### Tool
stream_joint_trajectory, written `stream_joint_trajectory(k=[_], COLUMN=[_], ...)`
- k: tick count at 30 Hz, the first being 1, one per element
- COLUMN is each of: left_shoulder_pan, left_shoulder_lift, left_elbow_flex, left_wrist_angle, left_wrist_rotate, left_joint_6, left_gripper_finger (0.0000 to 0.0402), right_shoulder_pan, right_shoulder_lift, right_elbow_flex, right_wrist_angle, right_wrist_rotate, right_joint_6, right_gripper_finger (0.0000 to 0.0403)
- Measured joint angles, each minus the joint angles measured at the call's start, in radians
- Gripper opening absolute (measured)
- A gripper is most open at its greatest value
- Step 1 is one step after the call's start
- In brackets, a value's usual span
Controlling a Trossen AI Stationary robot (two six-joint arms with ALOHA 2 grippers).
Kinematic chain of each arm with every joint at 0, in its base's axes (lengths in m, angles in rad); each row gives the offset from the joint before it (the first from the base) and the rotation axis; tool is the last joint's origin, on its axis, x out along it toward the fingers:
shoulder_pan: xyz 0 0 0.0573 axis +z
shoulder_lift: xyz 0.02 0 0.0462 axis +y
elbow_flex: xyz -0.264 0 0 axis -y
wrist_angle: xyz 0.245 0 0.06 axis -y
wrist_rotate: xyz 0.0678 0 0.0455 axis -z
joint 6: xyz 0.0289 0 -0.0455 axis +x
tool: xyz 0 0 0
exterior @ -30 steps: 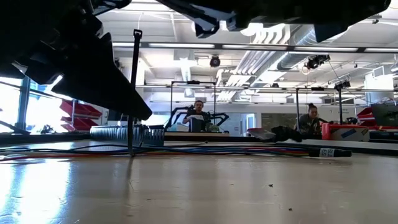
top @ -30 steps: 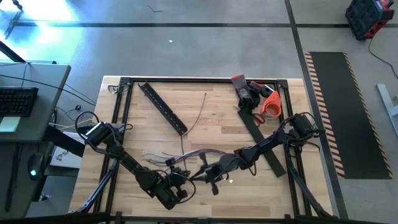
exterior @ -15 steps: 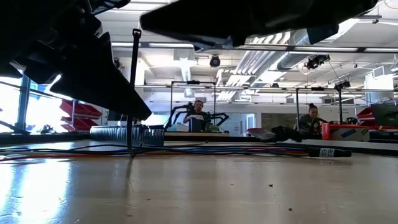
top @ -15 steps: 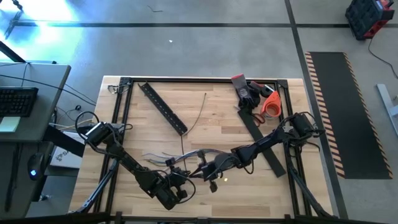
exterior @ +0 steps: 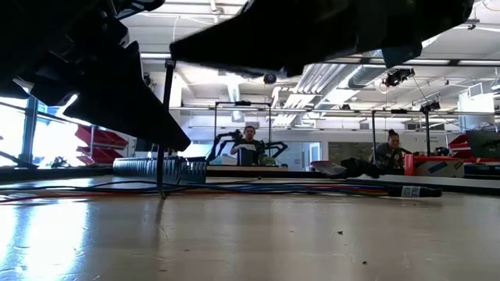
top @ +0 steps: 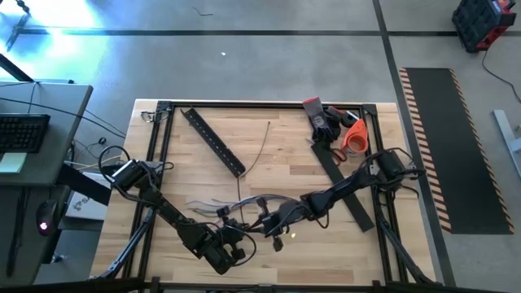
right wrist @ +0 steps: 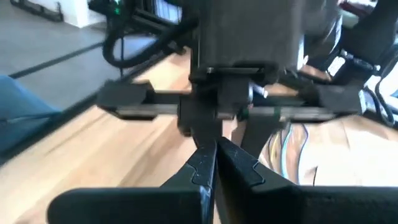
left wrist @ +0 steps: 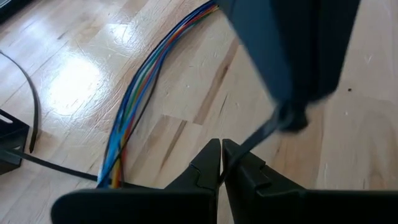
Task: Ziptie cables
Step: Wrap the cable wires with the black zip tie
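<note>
The cables (top: 260,198), a bundle of thin coloured wires, lie in an arc on the wooden table near its front and also show as cables (left wrist: 140,93) in the left wrist view. A thin black zip tie (left wrist: 258,134) runs from my shut left gripper (left wrist: 221,148) to the tip of my right gripper (top: 273,233). The right gripper (right wrist: 215,149) is shut and faces the left gripper closely. In the low view a zip tie (exterior: 162,133) stands upright from the cables (exterior: 273,187). My left gripper pinches the black zip tie (left wrist: 235,149) between its two fingertips; the strip leaves them slanting up and away, clear of the table. My right gripper meets the strip's far end (left wrist: 287,118) with its shut tips. Whether it pinches or only touches, I cannot tell.
A black perforated bar (top: 213,142) lies at the far left and a second black bar (top: 342,183) under the right arm. A glove (top: 321,118), orange scissors (top: 354,137) and a loose zip tie (top: 260,150) lie farther back. People sit in the room behind (exterior: 248,144).
My right gripper has moved down and toward the table's left, closer to my left gripper, tipping its fingers lower. It stays shut. In the low view its arm now covers the upright zip tie's top.
</note>
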Motion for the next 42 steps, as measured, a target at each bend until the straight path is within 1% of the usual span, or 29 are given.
stream_joint_trajectory(k=[9, 17, 25, 28, 32, 35, 37, 39, 42], left_shoulder_pan=[0.0, 0.0, -0.005, -0.014, -0.03, -0.037, -0.04, -0.039, -0.032], left_shoulder_lift=[0.0, 0.0, 0.0, 0.0, 0.0, 0.0, 0.0, 0.0, 0.0], left_elbow_flex=[0.0, 0.0, 0.0, 0.0, 0.0, -0.034, -0.074, -0.11, -0.151], left_wrist_angle=[0.005, 0.021, 0.034, 0.035, 0.034, 0.083, 0.164, 0.252, 0.366], left_wrist_rotate=[0.0, -0.001, -0.002, -0.012, -0.053, -0.069, -0.057, -0.037, -0.028], left_joint_6=[-0.001, 0.008, 0.018, 0.025, 0.026, 0.03, 0.039, 0.054, 0.091], left_gripper_finger=[0.0, 0.0, 0.0, 0.0, 0.0, 0.0, 0.0, 0.0, 0.0], right_shoulder_pan=[0.005, 0.003, 0.008, 0.013, 0.016, 0.015, 0.015, 0.015, 0.015], right_shoulder_lift=[0.003, 0.003, 0.003, 0.003, 0.003, 0.003, 0.003, 0.003, 0.003], right_elbow_flex=[0.055, 0.06, 0.06, 0.06, 0.06, 0.06, 0.06, 0.06, 0.06], right_wrist_angle=[-0.006, -0.1, -0.117, -0.111, -0.111, -0.111, -0.111, -0.111, -0.109], right_wrist_rotate=[0.006, 0.004, 0.102, 0.104, 0.101, 0.084, 0.056, 0.028, -0.018], right_joint_6=[-0.004, 0.017, -0.005, -0.011, 0.014, 0.028, 0.033, 0.042, 0.042], right_gripper_finger=[0.0, 0.0, 0.0, 0.0, 0.0, 0.0003, 0.0013, 0.003, 0.0065])
